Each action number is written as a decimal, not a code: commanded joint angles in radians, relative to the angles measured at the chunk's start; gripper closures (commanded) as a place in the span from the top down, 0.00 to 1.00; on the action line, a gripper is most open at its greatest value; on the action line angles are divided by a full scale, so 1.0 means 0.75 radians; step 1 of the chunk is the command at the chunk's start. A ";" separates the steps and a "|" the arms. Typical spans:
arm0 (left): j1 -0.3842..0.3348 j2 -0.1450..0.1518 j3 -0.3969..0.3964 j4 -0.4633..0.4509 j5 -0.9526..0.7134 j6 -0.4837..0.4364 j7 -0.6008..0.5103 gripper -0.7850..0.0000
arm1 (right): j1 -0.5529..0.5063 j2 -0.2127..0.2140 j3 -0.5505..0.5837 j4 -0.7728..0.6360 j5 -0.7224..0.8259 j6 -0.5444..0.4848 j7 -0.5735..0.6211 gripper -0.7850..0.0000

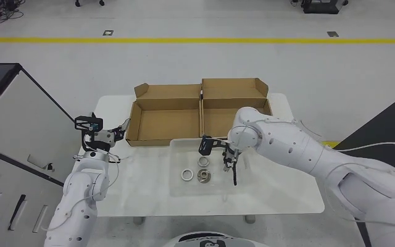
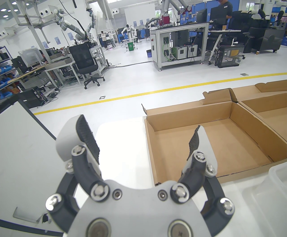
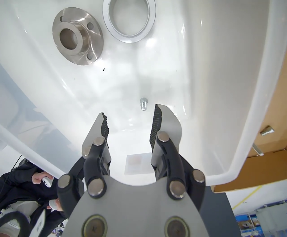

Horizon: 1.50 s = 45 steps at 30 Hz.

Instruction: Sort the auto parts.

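Note:
A clear plastic tray [image 1: 185, 148] in the middle of the table holds a steel flange [image 1: 203, 176], a metal ring [image 1: 202, 161] and a second ring [image 1: 184, 175]. My right gripper [image 1: 229, 165] hangs low inside the tray, open and holding nothing. In the right wrist view a small bolt [image 3: 143, 103] lies just ahead of the right gripper [image 3: 131, 116], with the flange [image 3: 78, 41] and a ring [image 3: 129, 20] farther on. My left gripper [image 2: 141, 134] stands open and holds nothing beside the left cardboard box [image 2: 224, 143], at the table's left edge [image 1: 121, 131].
Two open cardboard boxes [image 1: 166, 123] [image 1: 234, 99] stand side by side behind the tray. The right one holds small metal parts [image 3: 266, 130] near the tray's rim [image 3: 257, 107]. A grey panel [image 1: 31, 123] stands left of the table.

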 commanded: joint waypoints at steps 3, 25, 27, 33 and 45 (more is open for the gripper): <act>0.000 0.000 0.000 0.000 0.000 0.000 0.000 1.00 | -0.006 -0.017 -0.005 0.035 -0.014 -0.001 -0.009 0.46; 0.000 0.000 0.000 0.000 0.000 0.000 0.000 1.00 | -0.055 -0.065 0.009 0.121 -0.136 0.026 -0.065 0.40; 0.000 0.000 0.000 0.000 0.000 0.000 0.000 1.00 | -0.057 -0.069 0.012 0.126 -0.140 0.023 -0.065 0.38; 0.000 0.000 0.000 0.000 0.000 0.000 0.000 1.00 | -0.062 -0.079 0.023 0.136 -0.150 0.018 -0.053 0.33; 0.000 0.000 0.000 0.000 0.000 0.000 0.000 1.00 | -0.081 -0.080 0.053 0.128 -0.163 0.013 -0.020 0.25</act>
